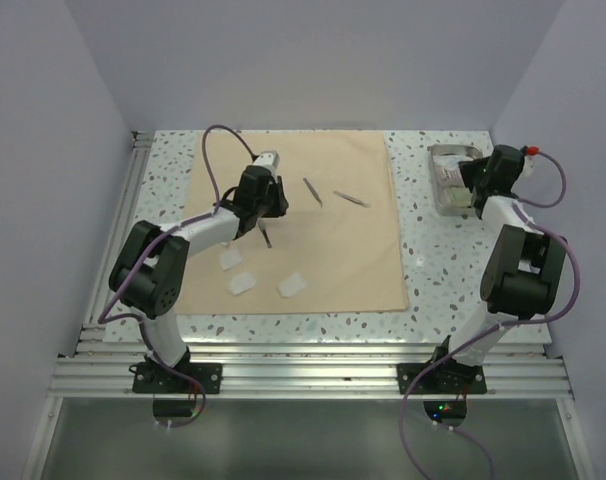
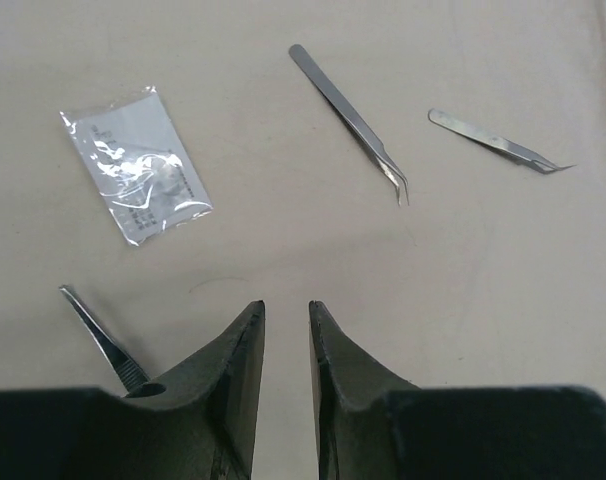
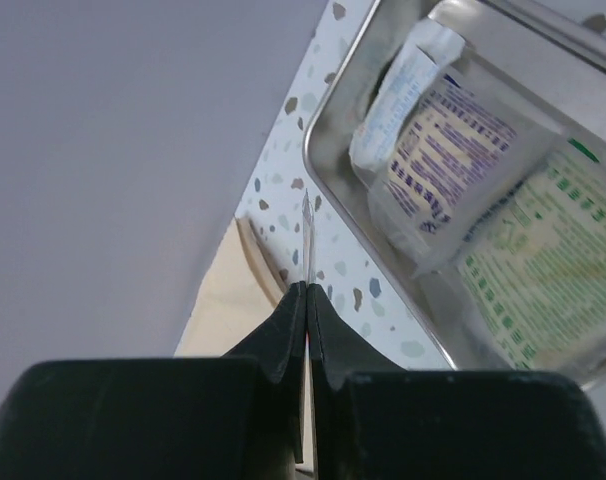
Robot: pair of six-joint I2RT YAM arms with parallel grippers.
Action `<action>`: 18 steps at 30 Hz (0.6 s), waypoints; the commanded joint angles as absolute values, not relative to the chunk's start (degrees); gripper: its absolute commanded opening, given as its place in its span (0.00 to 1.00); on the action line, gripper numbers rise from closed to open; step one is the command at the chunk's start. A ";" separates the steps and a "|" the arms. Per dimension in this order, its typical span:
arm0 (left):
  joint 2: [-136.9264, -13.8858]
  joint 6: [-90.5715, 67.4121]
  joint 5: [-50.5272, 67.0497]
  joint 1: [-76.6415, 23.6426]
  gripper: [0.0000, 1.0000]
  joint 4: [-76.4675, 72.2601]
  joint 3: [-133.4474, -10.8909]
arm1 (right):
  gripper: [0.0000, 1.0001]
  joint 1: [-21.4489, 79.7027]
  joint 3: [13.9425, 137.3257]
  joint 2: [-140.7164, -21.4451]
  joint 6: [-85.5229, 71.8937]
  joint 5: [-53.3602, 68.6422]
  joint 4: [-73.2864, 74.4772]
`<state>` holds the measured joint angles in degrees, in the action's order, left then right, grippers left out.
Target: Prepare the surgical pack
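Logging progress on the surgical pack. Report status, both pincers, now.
Left pincer open, empty, over tan cloth. Right pincer shut on thin sliver, by steel tray; sachets inside. Three tweezers, at least four loose sachets on cloth, unwrapped. Nothing in the way.

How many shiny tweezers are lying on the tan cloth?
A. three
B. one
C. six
A. In the left wrist view three pairs lie on the tan cloth: a middle pair, a right pair, and a third pair partly tucked behind the left gripper.
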<state>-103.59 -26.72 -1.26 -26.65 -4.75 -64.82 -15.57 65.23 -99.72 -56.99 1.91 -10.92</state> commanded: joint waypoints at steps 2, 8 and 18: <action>-101.95 -23.03 -7.91 -26.02 0.28 -9.76 -65.83 | 0.00 -15.38 73.64 -104.67 -57.13 -1.93 -10.29; -104.23 -22.41 -8.70 -24.88 0.38 -9.14 -68.73 | 0.12 -15.38 76.02 -108.19 -58.10 -5.97 -9.32; -111.26 -23.20 -5.89 -19.26 0.66 -6.07 -75.58 | 0.45 -15.03 69.18 -102.67 -57.83 -2.82 -11.07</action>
<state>-108.99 -23.79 -6.17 -21.23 -6.09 -71.99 -15.38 71.99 -107.50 -57.56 -3.44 -9.04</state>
